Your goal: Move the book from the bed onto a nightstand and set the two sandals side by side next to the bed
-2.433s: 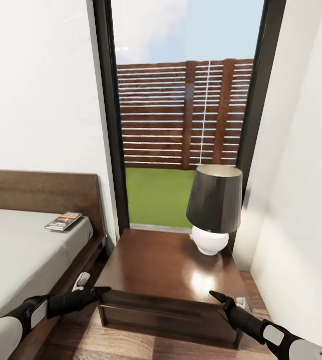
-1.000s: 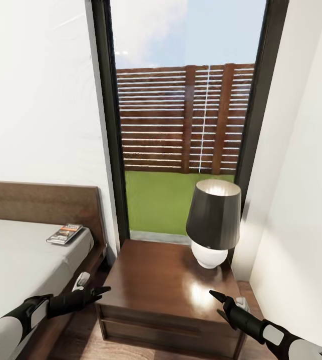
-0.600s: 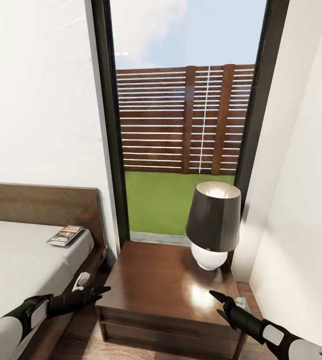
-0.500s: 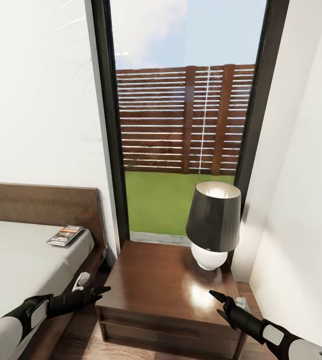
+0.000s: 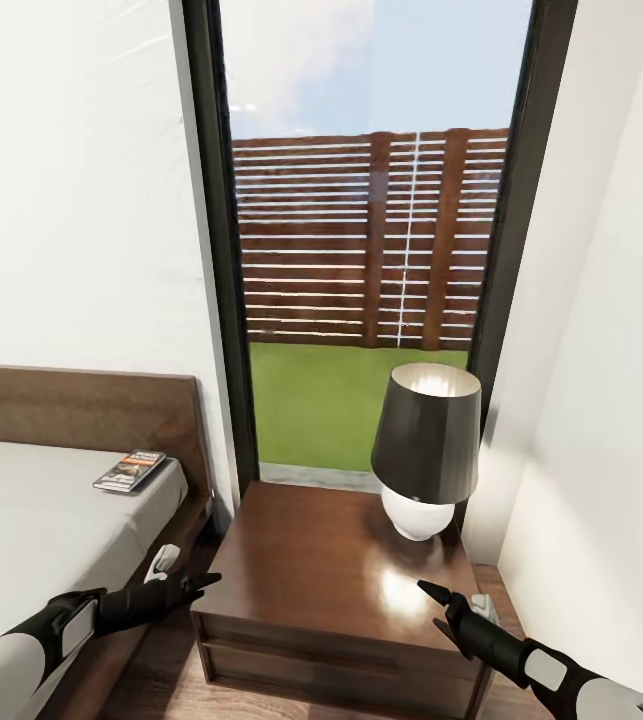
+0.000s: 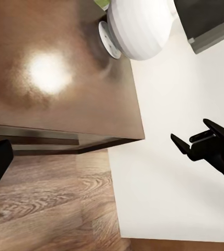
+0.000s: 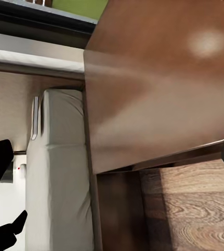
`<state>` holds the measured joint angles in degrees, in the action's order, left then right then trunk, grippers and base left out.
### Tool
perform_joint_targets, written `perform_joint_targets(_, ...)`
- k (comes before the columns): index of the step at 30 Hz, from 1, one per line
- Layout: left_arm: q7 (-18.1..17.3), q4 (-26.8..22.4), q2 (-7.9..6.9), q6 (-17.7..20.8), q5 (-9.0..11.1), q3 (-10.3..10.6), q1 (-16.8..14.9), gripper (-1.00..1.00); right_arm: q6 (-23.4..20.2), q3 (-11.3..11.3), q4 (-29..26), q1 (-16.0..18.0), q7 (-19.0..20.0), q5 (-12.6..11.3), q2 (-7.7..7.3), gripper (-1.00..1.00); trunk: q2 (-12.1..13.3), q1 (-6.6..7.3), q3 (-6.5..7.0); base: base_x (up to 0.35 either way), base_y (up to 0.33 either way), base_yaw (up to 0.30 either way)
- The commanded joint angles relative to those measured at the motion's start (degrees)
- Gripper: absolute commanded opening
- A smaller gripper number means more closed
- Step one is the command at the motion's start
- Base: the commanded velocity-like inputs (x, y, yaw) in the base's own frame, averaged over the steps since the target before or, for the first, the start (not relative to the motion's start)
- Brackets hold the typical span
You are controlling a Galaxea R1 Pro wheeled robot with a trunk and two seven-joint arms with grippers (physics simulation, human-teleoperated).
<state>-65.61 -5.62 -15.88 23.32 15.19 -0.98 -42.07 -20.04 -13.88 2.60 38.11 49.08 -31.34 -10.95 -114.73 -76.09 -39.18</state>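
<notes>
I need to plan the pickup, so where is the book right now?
In the head view the book lies on the bed at the left, at the mattress corner near the headboard, left of the nightstand.

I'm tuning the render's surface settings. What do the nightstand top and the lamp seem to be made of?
The nightstand looks like dark brown wood with a glossy finish: grain shows and a bright highlight sits on its top. The lamp has a smooth white rounded base, possibly ceramic or glass, under a dark matte shade, perhaps fabric; the render leaves that open.
</notes>
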Motion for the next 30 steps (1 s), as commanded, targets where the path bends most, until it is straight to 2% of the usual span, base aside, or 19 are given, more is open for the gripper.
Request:
perform_joint_targets(1,-0.1,0.0,0.01,0.6,0.1,-0.1,0.0,1.00,-0.5,-0.4,0.2,0.1,0.1,-0.1,-0.03,1.00,0.0,0.01,-0.06,0.000,0.000,0.000)
perform_joint_targets(20,-0.2,-0.5,-0.06,2.1,0.1,-0.3,0.0,1.00,-0.4,-0.5,0.0,0.1,0.2,0.0,0.40,1.00,0.0,0.01,-0.06,0.000,0.000,0.000)
perform_joint_targets(24,-0.3,-2.4,-0.22,4.7,0.2,-0.4,-0.1,1.00,-0.4,-0.5,-0.1,0.1,0.2,0.0,0.61,1.00,0.0,0.01,-0.06,0.000,0.000,0.000)
perform_joint_targets(30,0.8,-9.2,-0.57,11.5,0.1,-0.5,-0.2,1.00,-0.4,-0.5,-0.1,0.1,0.2,0.0,0.74,1.00,0.0,0.01,-0.06,0.000,0.000,0.000)
